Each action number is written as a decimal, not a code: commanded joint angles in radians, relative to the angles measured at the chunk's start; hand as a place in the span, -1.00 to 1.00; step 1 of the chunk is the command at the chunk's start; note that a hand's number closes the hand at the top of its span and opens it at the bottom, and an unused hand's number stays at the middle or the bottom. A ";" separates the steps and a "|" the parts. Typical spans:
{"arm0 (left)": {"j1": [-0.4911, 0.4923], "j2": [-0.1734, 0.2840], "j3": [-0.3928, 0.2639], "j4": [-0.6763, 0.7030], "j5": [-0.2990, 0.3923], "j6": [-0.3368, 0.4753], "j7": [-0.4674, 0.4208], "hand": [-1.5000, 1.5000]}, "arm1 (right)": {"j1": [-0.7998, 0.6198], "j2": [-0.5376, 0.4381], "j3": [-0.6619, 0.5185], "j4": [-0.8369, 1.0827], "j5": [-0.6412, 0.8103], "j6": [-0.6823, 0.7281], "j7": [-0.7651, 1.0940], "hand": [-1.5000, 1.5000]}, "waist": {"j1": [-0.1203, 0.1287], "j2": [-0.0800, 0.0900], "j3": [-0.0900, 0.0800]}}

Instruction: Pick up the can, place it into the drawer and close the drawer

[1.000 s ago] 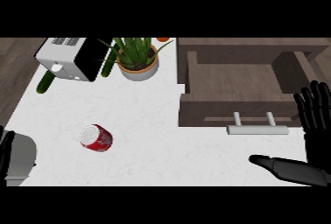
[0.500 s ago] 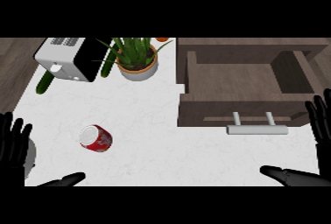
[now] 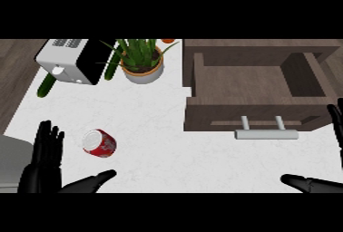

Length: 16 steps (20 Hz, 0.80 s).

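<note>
A red can (image 3: 100, 143) stands upright on the white counter (image 3: 174, 149), left of centre. My left hand (image 3: 46, 164) is open at the lower left, fingers straight and thumb spread, just left of and below the can without touching it. The brown drawer (image 3: 258, 90) stands pulled out at the upper right, its inside bare, with a pale handle (image 3: 266, 133) on its front. My right hand (image 3: 320, 183) shows only at the lower right edge, open, with its thumb pointing left and fingertips along the right border.
A white and black toaster (image 3: 67, 61) stands at the back left, a green cucumber (image 3: 47, 84) beside it. A potted plant (image 3: 141, 60) stands left of the drawer. A grey sink edge (image 3: 10, 158) shows at the far left.
My left hand has come up into view toward the can. My right hand has slid down and right, mostly out of the frame. The can and drawer have not moved.
</note>
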 commanded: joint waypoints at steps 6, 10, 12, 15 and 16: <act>-0.052 -0.002 0.007 0.275 0.046 0.073 -0.183 -1.00 | -0.004 0.004 -0.029 -0.027 0.001 0.008 0.022 -1.00 | 0.000 0.000 0.000; -0.061 -0.002 0.026 0.359 0.109 0.095 -0.272 -1.00 | 0.003 0.001 -0.033 -0.075 0.002 0.016 0.057 -1.00 | 0.000 0.000 0.000; -0.115 -0.002 0.074 0.471 0.135 0.088 -0.322 -1.00 | 0.003 -0.004 -0.061 -0.068 -0.029 0.024 0.059 -1.00 | -0.001 0.001 0.000; -0.176 0.006 0.121 0.550 0.156 0.055 -0.337 -1.00 | 0.038 0.044 0.000 -0.071 0.024 0.031 0.020 -1.00 | -0.002 0.001 0.000; -0.068 0.008 0.109 0.519 0.173 0.014 -0.419 -1.00 | -0.017 0.040 0.019 -0.053 0.067 -0.006 0.065 -1.00 | 0.003 0.001 0.000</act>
